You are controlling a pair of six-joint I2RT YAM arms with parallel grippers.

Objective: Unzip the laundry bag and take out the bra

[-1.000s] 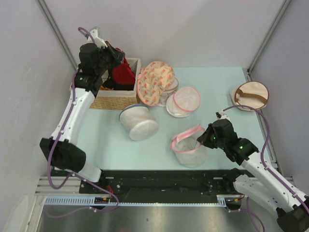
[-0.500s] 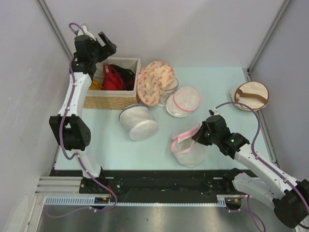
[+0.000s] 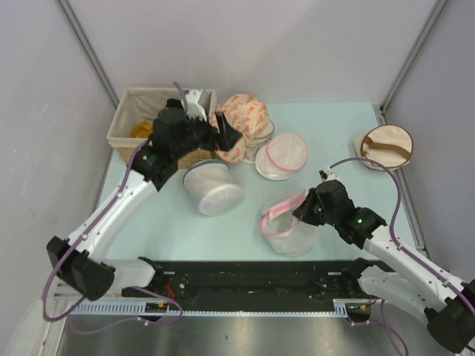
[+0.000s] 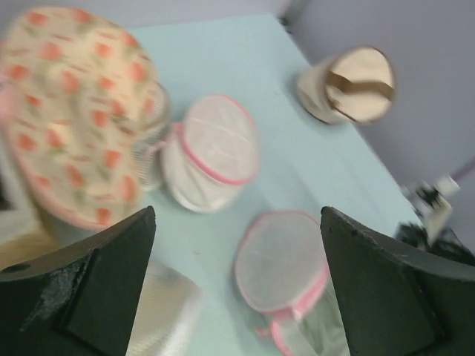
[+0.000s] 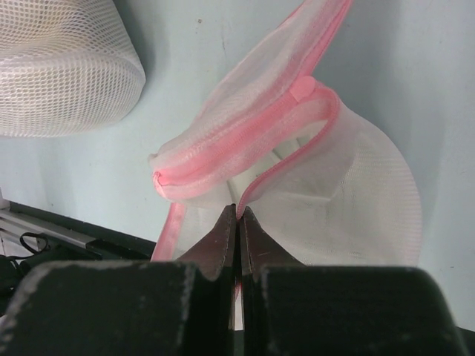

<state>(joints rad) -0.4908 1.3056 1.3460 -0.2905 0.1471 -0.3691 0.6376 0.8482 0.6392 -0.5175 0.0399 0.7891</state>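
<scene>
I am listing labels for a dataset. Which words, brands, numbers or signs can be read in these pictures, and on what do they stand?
None can be read: no text shows on the laundry bag, the floral bag or the basket. The left wrist view is blurred.

Both arms share one build: the left arm and right arm have smooth white link shells joined by bulky matte-black joint housings. A thin purple cable loops loosely along the left arm, and another arcs over the right. A small green light glows on the right arm's black wrist housing. The left wrist carries a white bracket. The left gripper has broad, dark wedge fingers with scuffed, dusty faces. The right gripper has black fingers that taper to thin tips.
</scene>
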